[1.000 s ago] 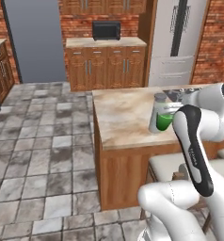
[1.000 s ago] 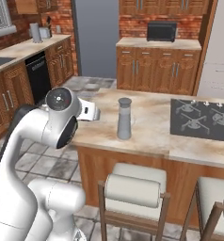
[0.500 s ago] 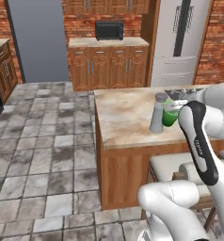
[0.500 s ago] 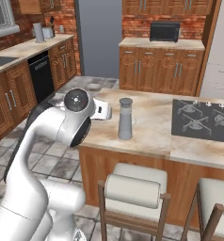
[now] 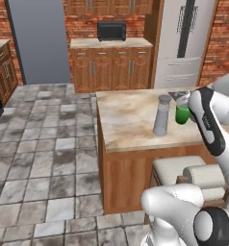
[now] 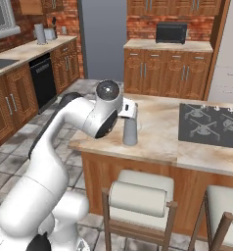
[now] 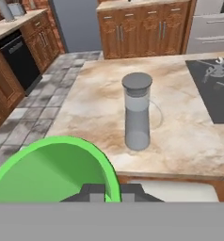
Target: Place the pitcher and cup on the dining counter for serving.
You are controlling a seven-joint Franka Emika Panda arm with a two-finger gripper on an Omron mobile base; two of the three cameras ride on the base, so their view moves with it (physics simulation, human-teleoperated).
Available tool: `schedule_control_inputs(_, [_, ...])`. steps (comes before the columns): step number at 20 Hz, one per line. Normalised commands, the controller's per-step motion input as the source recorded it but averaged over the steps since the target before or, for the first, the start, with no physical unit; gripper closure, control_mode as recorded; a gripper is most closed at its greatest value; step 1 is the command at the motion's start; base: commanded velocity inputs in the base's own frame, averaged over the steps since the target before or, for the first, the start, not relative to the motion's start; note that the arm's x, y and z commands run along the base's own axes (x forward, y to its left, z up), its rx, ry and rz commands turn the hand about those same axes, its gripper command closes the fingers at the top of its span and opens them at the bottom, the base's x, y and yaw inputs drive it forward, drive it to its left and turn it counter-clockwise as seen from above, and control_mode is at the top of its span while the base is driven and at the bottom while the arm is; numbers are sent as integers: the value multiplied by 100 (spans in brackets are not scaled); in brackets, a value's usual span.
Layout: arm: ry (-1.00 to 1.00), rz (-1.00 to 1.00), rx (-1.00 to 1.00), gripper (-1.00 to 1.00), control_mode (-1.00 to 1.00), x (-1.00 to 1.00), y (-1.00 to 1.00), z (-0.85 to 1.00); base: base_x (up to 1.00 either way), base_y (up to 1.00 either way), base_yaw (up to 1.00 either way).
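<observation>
so, one pitcher (image 7: 137, 113), one cup (image 7: 57, 169), one dining counter (image 5: 131, 120). my gripper (image 7: 113, 192) is pinched tight on the rim of the cup; in the hand view the two dark tips sit close together with the green wall between them, and the cup's open mouth spreads out below my hand. from the left base view the cup shows as a green patch beside my forearm, over the counter and just right of the pitcher, though i cannot tell whether its base touches the stone.

the pitcher stands upright on the beige marbled top, alone, with bare stone all round it. it is nearer the stool-side edge than the far edge, and well in from the counter's left end. one black cooktop (image 6: 211, 125) lies flush in the top, off to the pitcher's right in the right base view, well apart from it.

two stools (image 6: 138, 198) stand against the near side of the counter, under its edge. the tiled floor (image 5: 44, 144) to the left of the counter is open.

around the room: one microwave (image 5: 111, 31) on the wooden cabinets at the back wall, one tall pale fridge (image 5: 184, 43) beside them, and one dishwasher (image 6: 42, 78) under the wall counter, where two small things i cannot make out stand near the brick.
</observation>
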Motion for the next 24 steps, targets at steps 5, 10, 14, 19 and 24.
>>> schedule_control_inputs(5, [2, 0, 0, 100, -100, 29, -74, -5, 0, 0, 0])
schedule_control_inputs(10, [0, 0, 0, 100, -100, 34, -56, -28, 0, 0, 0])
schedule_control_inputs(14, [0, -4, 0, 100, -100, 43, -57, -42, 0, 0, 0])
schedule_control_inputs(19, [0, -6, 0, 100, -100, 49, -43, -48, 0, 0, 0])
schedule_control_inputs(24, [0, -5, 0, 100, -100, 55, -31, -46, 0, 0, 0])
